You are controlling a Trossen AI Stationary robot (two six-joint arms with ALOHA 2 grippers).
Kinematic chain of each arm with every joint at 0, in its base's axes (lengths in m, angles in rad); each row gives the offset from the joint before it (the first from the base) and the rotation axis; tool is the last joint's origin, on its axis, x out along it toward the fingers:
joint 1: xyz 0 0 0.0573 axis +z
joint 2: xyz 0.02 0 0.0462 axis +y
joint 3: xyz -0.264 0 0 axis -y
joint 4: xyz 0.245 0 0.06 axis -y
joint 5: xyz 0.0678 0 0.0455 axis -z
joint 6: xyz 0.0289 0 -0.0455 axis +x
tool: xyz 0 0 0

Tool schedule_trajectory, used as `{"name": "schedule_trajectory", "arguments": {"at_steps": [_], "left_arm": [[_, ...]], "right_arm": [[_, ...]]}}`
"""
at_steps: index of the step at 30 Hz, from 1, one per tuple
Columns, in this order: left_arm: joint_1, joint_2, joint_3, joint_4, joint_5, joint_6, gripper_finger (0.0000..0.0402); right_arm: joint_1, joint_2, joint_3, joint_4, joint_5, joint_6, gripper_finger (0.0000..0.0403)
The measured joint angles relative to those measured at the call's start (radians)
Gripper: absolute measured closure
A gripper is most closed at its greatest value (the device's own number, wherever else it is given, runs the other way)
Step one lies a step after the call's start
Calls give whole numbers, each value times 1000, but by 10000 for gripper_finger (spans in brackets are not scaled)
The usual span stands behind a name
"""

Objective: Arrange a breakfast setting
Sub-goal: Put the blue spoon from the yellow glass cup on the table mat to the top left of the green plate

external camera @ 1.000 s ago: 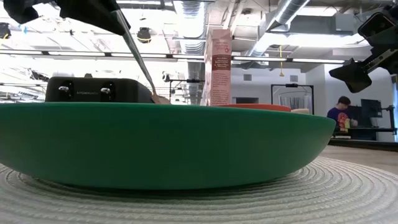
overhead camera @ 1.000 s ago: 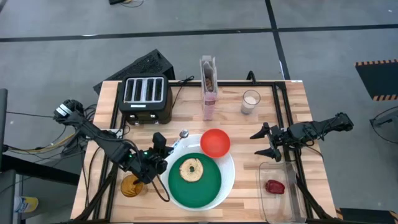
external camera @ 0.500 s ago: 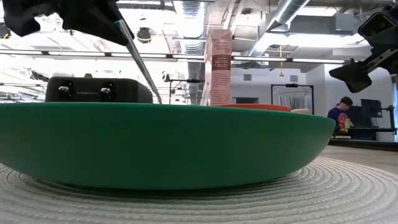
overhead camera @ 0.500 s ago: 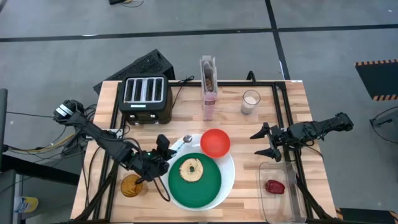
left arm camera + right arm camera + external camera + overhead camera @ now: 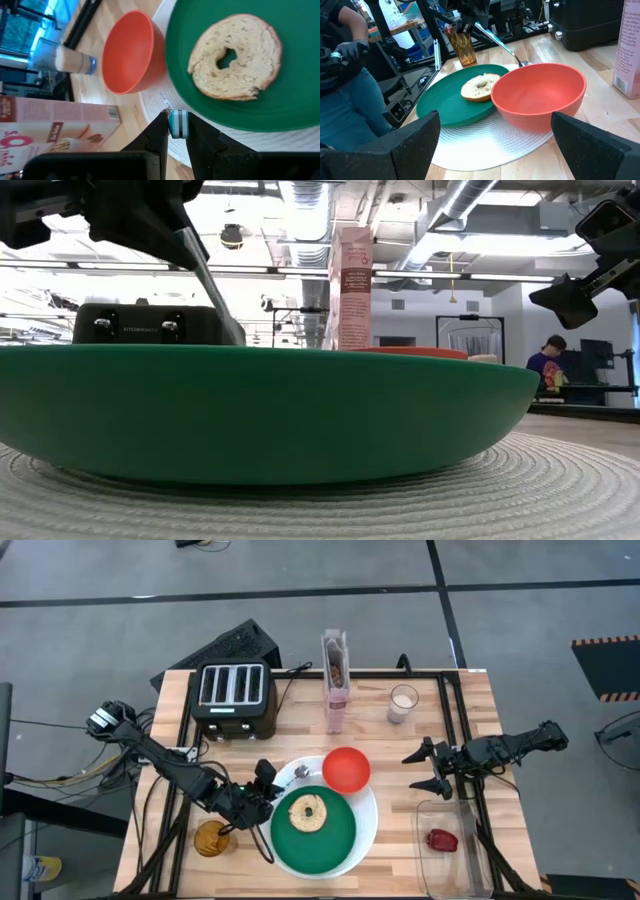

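Compared with a second ago, left gripper [image 5: 262, 790] shifted a little toward 4 o'clock, closer to the white placemat [image 5: 368, 830]; spoon [image 5: 290, 776] moved with it, its bowl end now over the placemat's edge at about 10 o'clock and lower than before. Right gripper [image 5: 432, 767] unchanged, hanging at 3 o'clock of the table with fingers spread wide and nothing between them.

Left gripper pinching the spoon handle between pressed-together fingers [image 5: 159, 134], handle slanting down steeply in the low view [image 5: 208, 275]. Spoon slim and shiny metal, lying diagonally from the gripper toward 2 o'clock.

White placemat round and ribbed, at 6 o'clock of the table, carrying a green plate [image 5: 335, 845] and a red bowl [image 5: 346, 769]. Green plate glossy, deep-rimmed, holding a bagel [image 5: 308, 812] pale and lightly browned, with a ragged centre hole, lying flat near the plate's 11 o'clock. Red bowl at the white placemat's 1 o'clock, touching the green plate's edge, empty inside as far as the right wrist view [image 5: 539, 92] shows.

Clear tray [image 5: 452, 865] at 4 o'clock holding a small dark red item [image 5: 442, 839]. Pink cereal box [image 5: 336, 680] upright at 12 o'clock, beside a glass [image 5: 403, 703] of pale liquid. Toaster [image 5: 233, 696] at 11 o'clock; amber cup [image 5: 210, 838] at 8 o'clock.
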Motion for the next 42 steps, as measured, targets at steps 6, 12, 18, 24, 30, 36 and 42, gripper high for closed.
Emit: {"name": "schedule_trajectory", "arguments": {"at_steps": [6,12,18,24,30,36,42], "left_arm": [[0,0,0,-59,39,-35,359],[12,0,-10,-66,79,-44,358],[31,0,-18,-90,117,-69,358],[40,0,-18,-105,155,-80,358],[40,-1,-18,-117,179,-84,358],[40,-1,-18,-117,196,-85,358],[40,-1,-17,-137,231,-109,358]], "right_arm": [[0,0,0,0,0,0,3],[0,0,0,0,0,0,3],[0,0,0,0,0,0,3],[0,0,0,0,0,0,3],[0,0,0,0,0,0,3],[0,0,0,0,0,0,3],[0,0,0,0,0,0,3]]}}
